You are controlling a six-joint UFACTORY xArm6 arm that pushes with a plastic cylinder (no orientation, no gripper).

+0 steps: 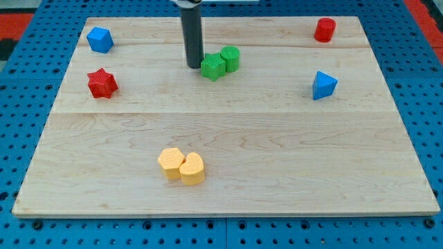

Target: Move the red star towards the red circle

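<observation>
camera view: no fingers, my tip (194, 66) touches the green star (214, 67); i must circle left behind the red star (102, 83), pushing toward the upper-right red circle (324, 30).

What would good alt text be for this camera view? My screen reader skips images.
A dark rod's tip rests on a wooden board just left of two touching green blocks, far from the red star at the left and the red circle at the top right. Two blue blocks and two touching yellow blocks lie elsewhere.
</observation>
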